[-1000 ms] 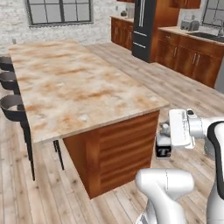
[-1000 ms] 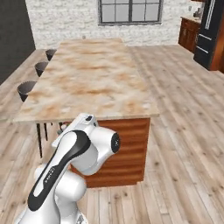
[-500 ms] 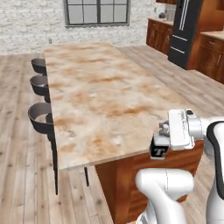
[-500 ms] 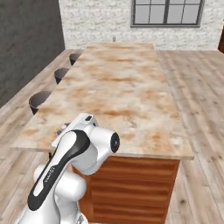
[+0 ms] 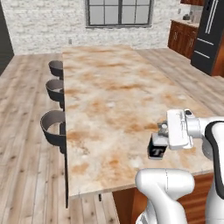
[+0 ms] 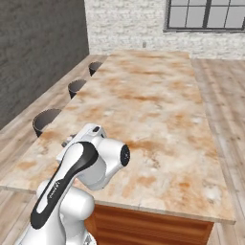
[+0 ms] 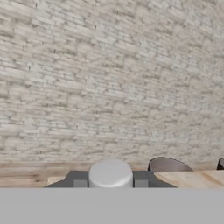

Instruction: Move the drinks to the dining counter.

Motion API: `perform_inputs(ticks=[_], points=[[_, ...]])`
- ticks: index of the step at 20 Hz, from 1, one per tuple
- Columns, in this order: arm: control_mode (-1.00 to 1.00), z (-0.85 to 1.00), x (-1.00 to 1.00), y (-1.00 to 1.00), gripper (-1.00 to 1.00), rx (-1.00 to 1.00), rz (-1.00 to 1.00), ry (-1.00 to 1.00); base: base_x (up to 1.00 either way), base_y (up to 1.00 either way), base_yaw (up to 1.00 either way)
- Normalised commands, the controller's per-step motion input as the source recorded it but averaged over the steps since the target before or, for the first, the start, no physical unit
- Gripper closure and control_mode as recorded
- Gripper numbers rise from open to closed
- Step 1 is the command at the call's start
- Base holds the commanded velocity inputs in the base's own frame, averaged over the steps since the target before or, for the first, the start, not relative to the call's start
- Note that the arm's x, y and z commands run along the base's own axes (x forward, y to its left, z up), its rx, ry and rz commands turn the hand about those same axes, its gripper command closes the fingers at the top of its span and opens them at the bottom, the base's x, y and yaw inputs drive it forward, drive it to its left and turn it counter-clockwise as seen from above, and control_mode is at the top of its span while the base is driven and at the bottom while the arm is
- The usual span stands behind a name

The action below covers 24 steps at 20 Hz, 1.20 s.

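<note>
The jaws are clamped shut on the black bottle marked "T", holding it upright above the near end of the dining counter's worktop, not yet set down. In the hand view its grey cap sits between the fingertips. The chief risk is a release from height: the bottle would likely tip and roll toward the stools. Lowering too hard could also knock it askew in the grip.

Arm folded low, end effector clamped

The end effector points left, level, fingers closed on the black bottle held upright at the near right.
</note>
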Motion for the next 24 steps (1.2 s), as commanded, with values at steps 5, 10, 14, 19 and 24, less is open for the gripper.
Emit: perform_inputs(ticks=[5,10,14,19,24], points=[[1.0,0.0,0.0,0.0,1.0,0.0,0.0,0.0,0.73,0.0,0.15],[1.0,0.0,0.0,0.0,1.0,0.0,0.0,0.0,0.75,0.0,0.09],[-1.0,0.0,0.38,0.0,1.0,0.0,0.01,0.02,0.39,0.0,0.01],[-1.0,0.0,0.69,0.0,1.0,0.0,0.03,0.03,0.0,0.0,0.0],[-1.0,-0.01,0.55,-0.16,1.0,0.0,0.06,0.04,0.0,0.0,0.0]])
